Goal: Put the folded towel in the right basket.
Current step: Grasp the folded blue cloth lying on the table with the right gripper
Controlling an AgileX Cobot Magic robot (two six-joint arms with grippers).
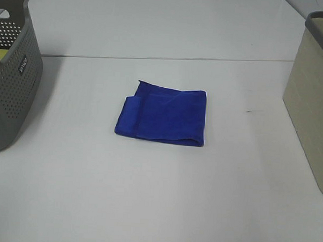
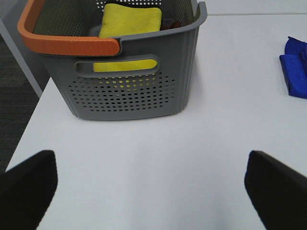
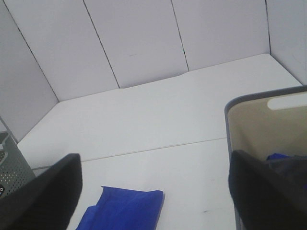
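The folded blue towel [image 1: 163,115] lies flat on the white table near its middle. It also shows in the left wrist view [image 2: 295,67] and the right wrist view [image 3: 124,208]. The beige right basket [image 1: 312,101] stands at the table's right edge; its grey rim [image 3: 259,98] shows in the right wrist view. My left gripper [image 2: 151,163] is open and empty above the table in front of the left basket. My right gripper [image 3: 154,163] is open and empty, raised between the towel and the right basket. Neither gripper shows in the exterior high view.
A grey perforated basket [image 1: 12,93] with an orange handle [image 2: 67,45] stands at the left edge and holds a yellow cloth [image 2: 132,19]. Something blue and dark [image 3: 280,160] lies inside the right basket. White wall panels rise behind the table.
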